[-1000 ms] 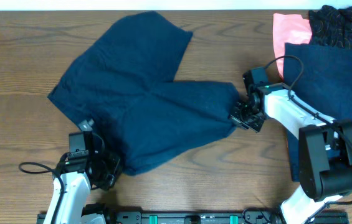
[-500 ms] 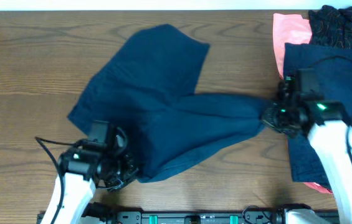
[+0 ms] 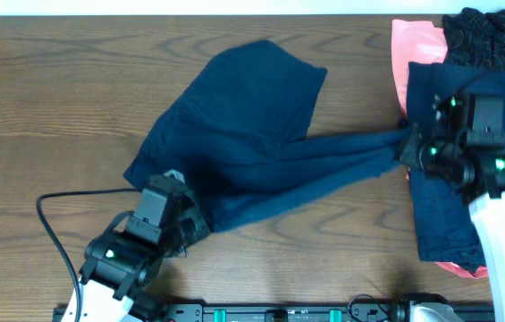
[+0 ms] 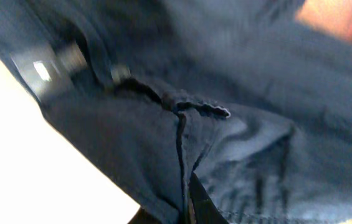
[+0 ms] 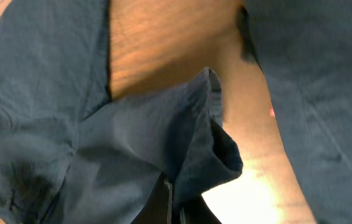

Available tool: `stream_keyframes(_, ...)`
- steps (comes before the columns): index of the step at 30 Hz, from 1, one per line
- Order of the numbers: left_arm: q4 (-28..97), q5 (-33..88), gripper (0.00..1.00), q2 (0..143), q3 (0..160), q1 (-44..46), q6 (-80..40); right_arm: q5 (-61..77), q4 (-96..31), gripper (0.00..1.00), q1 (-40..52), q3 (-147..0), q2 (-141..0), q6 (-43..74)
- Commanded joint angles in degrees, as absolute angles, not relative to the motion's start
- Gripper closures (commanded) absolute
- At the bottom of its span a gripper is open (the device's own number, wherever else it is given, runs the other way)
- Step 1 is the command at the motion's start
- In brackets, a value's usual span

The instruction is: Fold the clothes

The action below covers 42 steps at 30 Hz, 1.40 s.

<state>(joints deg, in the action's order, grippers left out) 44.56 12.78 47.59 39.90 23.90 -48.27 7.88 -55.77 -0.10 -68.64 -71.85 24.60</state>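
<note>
The dark navy shorts with two wide legs hang stretched between my two grippers, lifted off the wooden table. My left gripper is shut on the shorts' lower left corner; its wrist view shows the navy cloth pinched in its jaws. My right gripper is shut on the right leg's end; its wrist view shows a navy fold clamped between the jaws. One leg trails toward the back.
At the right lie another navy garment, a coral-pink garment and a black patterned garment. The left arm's cable loops over the table at the front left. A black rail runs along the front edge.
Both grippers have carried the shorts to the right and upward. The cloth has gone taut between them, and the shorts have slid right across the table.
</note>
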Motion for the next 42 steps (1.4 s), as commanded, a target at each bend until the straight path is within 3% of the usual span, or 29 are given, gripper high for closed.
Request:
stream_keyframes(1, 42.5, 7.4, 0.94, 49.4, 40.9, 19.6, -49.0, 6.2, -54.8, 0.99, 1.8, -74.9, -76.9, 20.0)
stream_keyframes(11, 34.8, 8.3, 0.94, 55.2, 40.9, 3.4, -57.8, 6.0, -40.7, 0.99, 11.0, -87.3, -94.3, 13.1)
stream_keyframes(22, 20.7, 5.7, 0.94, 66.6, 40.9, -7.8, -61.6, 6.0, -8.3, 0.99, 20.8, -88.9, -109.3, 13.2)
stream_keyframes(25, 13.1, 5.3, 0.92, 72.1, 40.9, -9.8, -61.6, 4.4, -1.4, 0.91, 23.3, -89.1, -114.7, 13.2)
stream_keyframes(26, 10.8, 5.5, 0.83, 73.8, 40.9, -10.3, -61.6, 4.2, -0.8, 0.78, 23.7, -89.4, -116.3, 13.2)
stream_keyframes(28, 6.8, 6.9, 0.51, 77.3, 40.9, -10.7, -60.9, 4.1, -1.1, 0.12, 24.1, -90.0, -119.2, 13.2)
stream_keyframes(29, 5.4, 8.2, 0.37, 78.7, 40.9, -10.7, -60.4, 4.1, -1.7, 0.01, 24.1, -90.0, -120.1, 13.2)
stream_keyframes(30, 4.3, 10.2, 0.23, 80.0, 40.9, -10.7, -59.1, 4.0, -2.9, 0.01, 24.1, -90.0, -120.7, 13.2)
stream_keyframes(33, 3.5, 12.8, 0.08, 82.1, 40.9, -10.7, -56.5, 3.2, -7.9, 0.01, 23.5, -90.0, -121.1, 13.1)
stream_keyframes(40, 2.9, 14.6, 0.06, 82.2, 40.9, -11.0, -53.8, 3.3, -17.1, 0.01, 22.9, -89.8, -121.9, 6.9)
stream_keyframes(42, 5.9, 14.6, 0.06, 82.2, 40.9, -11.0, -53.6, 3.2, -19.4, 0.11, 22.9, -89.8, -122.9, 5.0)
